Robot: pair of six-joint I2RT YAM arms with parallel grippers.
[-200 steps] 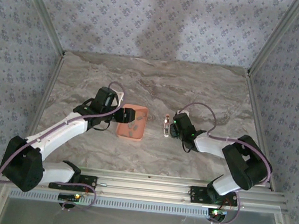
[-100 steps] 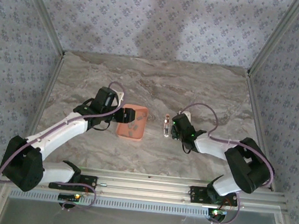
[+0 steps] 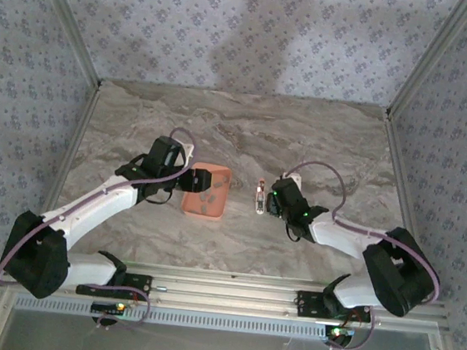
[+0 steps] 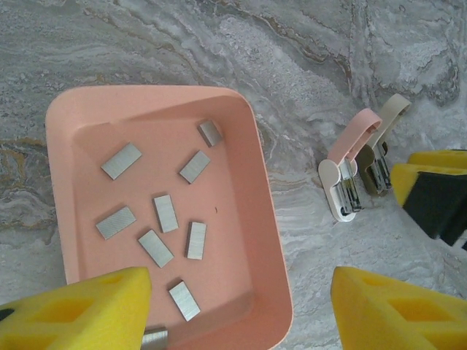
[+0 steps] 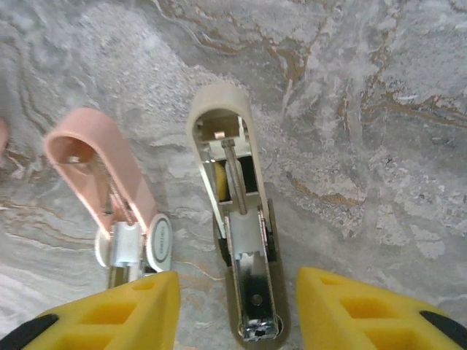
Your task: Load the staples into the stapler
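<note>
**Grey staples in a pink tray, two staplers open nearby**

Several staples [image 4: 166, 213], short flat dull-grey metal bars, lie scattered at odd angles inside a salmon-pink tray [image 4: 252, 138] on a marbled desk [image 4: 146, 44]. The left tool [image 4: 241, 292] hovers spread wide and empty, one pad over the tray, one over the desk. Near the tray, a pink stapler [image 5: 109, 153] and a tan stapler [image 5: 219, 109] lie hinged open. The right tool [image 5: 237, 284] straddles the tan stapler, released.
</note>
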